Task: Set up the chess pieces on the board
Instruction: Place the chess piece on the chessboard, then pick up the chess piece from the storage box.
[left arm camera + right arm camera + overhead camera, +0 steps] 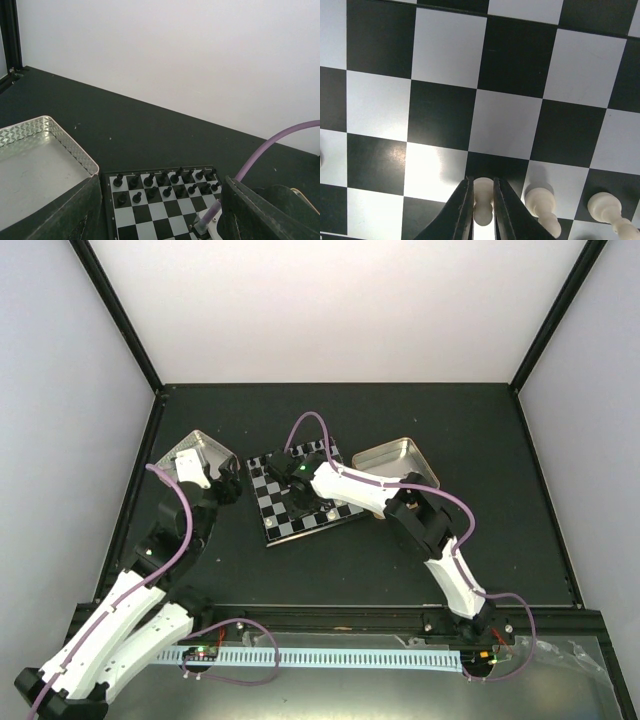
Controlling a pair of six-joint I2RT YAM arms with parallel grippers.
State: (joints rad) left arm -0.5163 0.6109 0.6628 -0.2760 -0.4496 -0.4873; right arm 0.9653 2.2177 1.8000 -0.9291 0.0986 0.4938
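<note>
Placing step: the right gripper (482, 182) is clamped on a white pawn (483, 200), standing it on the board (445, 50). A neighbouring pawn (540, 200) stands just beside the claw's right finger. The next move calls for parting the jaws and lifting straight up. The left gripper (161, 200) hangs apart and empty.

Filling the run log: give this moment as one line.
left gripper open | right gripper shut on white piece over board | black pieces in two rows

Two white-shelled arms (345, 488) with black joints (415, 515), looping purple cables (300, 126), small green lights (302, 477).
</note>
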